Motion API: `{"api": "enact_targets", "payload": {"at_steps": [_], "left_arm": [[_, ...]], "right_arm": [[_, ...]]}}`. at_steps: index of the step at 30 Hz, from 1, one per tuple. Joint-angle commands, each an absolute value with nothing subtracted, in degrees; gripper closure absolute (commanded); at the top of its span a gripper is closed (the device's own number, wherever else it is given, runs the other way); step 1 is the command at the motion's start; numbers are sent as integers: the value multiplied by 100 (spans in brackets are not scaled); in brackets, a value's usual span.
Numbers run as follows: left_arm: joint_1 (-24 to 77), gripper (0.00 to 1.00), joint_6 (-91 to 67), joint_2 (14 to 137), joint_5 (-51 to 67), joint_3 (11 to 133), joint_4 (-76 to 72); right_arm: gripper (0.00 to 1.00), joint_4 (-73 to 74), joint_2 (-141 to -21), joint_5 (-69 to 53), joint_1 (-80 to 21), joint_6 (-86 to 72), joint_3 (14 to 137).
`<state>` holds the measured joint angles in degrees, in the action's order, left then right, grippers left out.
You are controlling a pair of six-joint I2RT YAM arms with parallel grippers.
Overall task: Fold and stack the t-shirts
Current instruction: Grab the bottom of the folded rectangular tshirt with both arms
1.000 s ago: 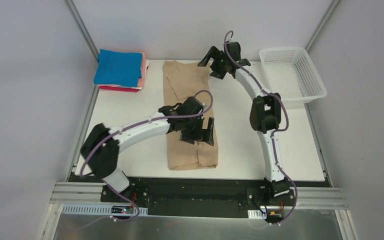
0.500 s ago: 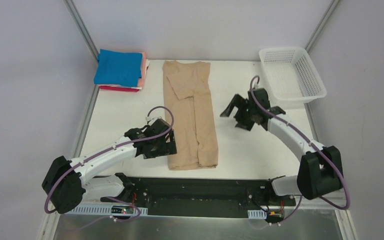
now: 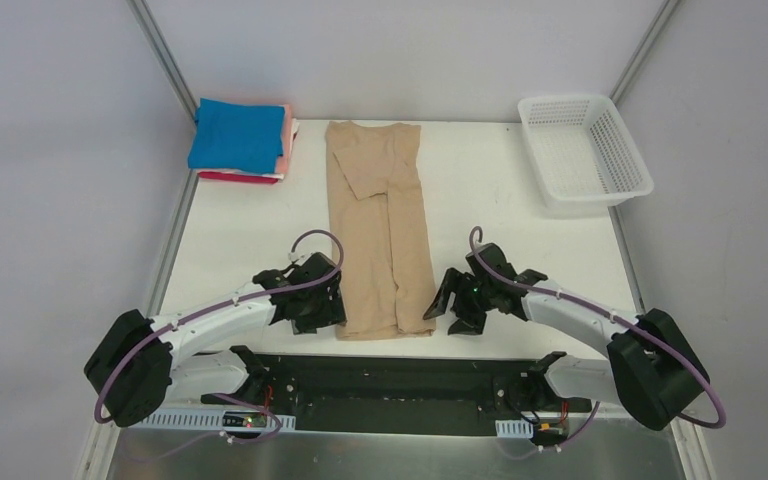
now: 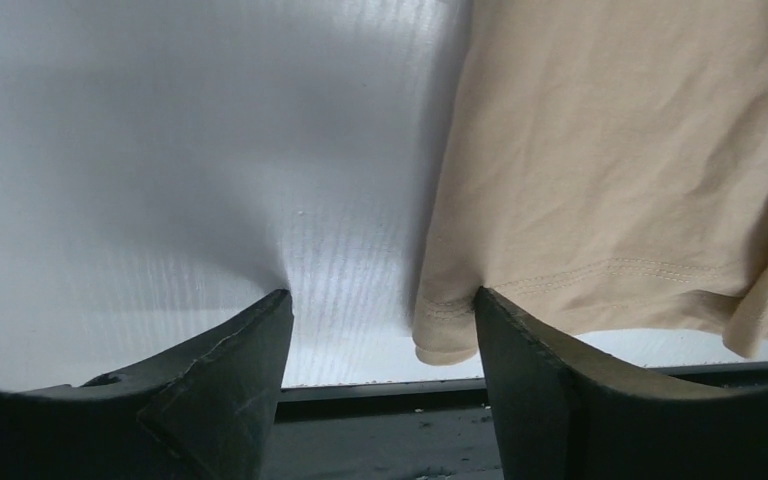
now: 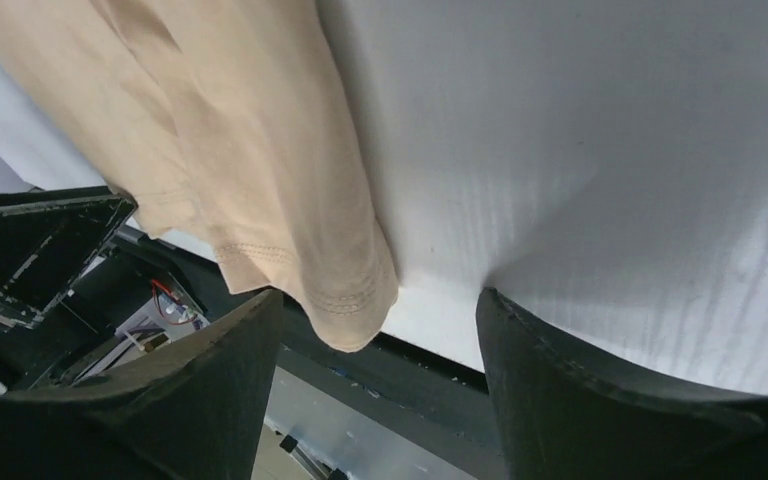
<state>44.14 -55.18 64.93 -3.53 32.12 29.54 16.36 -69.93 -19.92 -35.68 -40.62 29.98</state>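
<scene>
On my white table (image 3: 230, 250) I see three things. A tan t-shirt (image 3: 380, 230) lies as a long strip down the centre, from 12 to 6 o'clock. A stack of folded shirts (image 3: 240, 140), bright blue on top, sits at 10 o'clock, and a white mesh basket (image 3: 600, 198) at 2 o'clock.

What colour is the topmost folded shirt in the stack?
Topmost folded shirt: bright blue; top external view.

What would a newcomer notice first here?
A tan t-shirt, folded into a long strip, lies centrally, with the left gripper and right gripper, both open, poised at its near corners. A blue-topped stack of folded shirts sits far left, a white mesh basket far right.
</scene>
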Motion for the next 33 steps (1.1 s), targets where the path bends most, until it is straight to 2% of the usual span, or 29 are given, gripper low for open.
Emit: {"api": "enact_targets", "payload": {"at_steps": [1,6,9,12,13,16,17,23,27,33], "left_arm": [[4411,38,-5705,6629,-97,3015,2728],[4411,60,-5685,6873,61,2996,2714],[4408,74,-5686,6963,211,2981,2709],[4408,94,-5708,7004,254,2962,2722],[4407,100,-5709,6993,300,2955,2717],[4405,100,-5721,6862,339,2913,2713],[4411,100,-5723,6782,331,2889,2715],[4416,100,-5782,5796,643,2571,2708],[4414,100,-5621,5001,952,2329,2319],[4348,100,-5299,4975,855,2786,2146]], "right_arm": [[29,1262,-6991,-2078,-3747,-4359,2762],[48,1251,-7134,-1852,-3764,-4389,2460],[54,1165,-7027,-1821,-3788,-4422,2296],[63,914,-7053,-1808,-3785,-4471,2218],[71,783,-7090,-1881,-3797,-4501,2203],[98,475,-7151,-2044,-3859,-4524,2146],[100,477,-7168,-2107,-3885,-4456,2149],[100,994,-6441,-2515,-4012,-4338,1918],[100,2163,-5642,-2375,-4021,-3623,2246],[100,1856,-5683,-2227,-4018,-3473,2897]]}}
